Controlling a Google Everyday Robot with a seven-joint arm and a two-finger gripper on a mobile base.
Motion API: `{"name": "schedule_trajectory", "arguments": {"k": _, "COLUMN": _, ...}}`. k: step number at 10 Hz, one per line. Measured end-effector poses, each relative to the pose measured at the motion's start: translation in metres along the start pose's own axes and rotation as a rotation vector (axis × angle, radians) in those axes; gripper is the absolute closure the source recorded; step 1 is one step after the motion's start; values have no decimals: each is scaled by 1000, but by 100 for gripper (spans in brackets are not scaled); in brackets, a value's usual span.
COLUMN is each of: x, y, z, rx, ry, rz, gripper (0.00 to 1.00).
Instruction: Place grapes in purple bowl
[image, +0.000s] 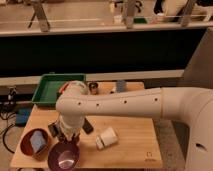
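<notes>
Purple bowl (63, 156) sits upright, opening upward, gripper (68, 136) just above.

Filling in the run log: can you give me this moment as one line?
end effector: above purple bowl | grapes: not visible | brown bowl: left of purple bowl | white cup: on its side | green tray: table rear

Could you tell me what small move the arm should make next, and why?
Probably a short descent toward the purple bowl, then release. The gripper hangs just above the bowl's far rim at the table's front left corner. Whether it holds grapes can't be made out, and none show in the bowl.
</notes>
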Motion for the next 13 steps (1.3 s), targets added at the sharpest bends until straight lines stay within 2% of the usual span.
{"name": "schedule_trajectory", "arguments": {"k": 2, "x": 9, "y": -2, "z": -34, "rx": 9, "ry": 48, "rz": -16, "gripper": 100}}
{"name": "schedule_trajectory", "arguments": {"k": 5, "x": 12, "y": -15, "z": -63, "rx": 13, "ry": 84, "rz": -48, "gripper": 100}}
{"name": "schedule_trajectory", "arguments": {"k": 7, "x": 4, "y": -30, "z": -66, "rx": 24, "ry": 79, "rz": -73, "gripper": 100}}
{"name": "schedule_trajectory", "arguments": {"k": 10, "x": -16, "y": -47, "z": -63, "rx": 69, "ry": 59, "rz": -106, "gripper": 99}}
{"name": "schedule_trajectory", "arguments": {"k": 11, "x": -22, "y": -54, "z": -60, "rx": 88, "ry": 45, "rz": -129, "gripper": 93}}
{"name": "schedule_trajectory", "arguments": {"k": 13, "x": -30, "y": -68, "z": -51, "rx": 105, "ry": 15, "rz": -188, "gripper": 73}}
